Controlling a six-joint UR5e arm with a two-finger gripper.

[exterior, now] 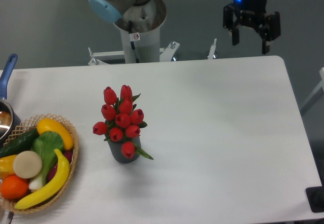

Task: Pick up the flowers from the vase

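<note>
The flowers [120, 120], a bunch of red tulip buds with green stems and leaves, stand in the vase [119, 153], a small dark grey ribbed pot, left of the table's middle. My gripper [250, 43] hangs high at the back right, above the table's far edge and far from the flowers. Its two black fingers are spread apart with nothing between them.
A wicker basket [71, 153] with a banana, cucumber, orange and other produce sits at the front left corner. A pot with a blue handle [7, 77] is at the left edge. The arm's base [136, 31] stands behind the table's far edge.
</note>
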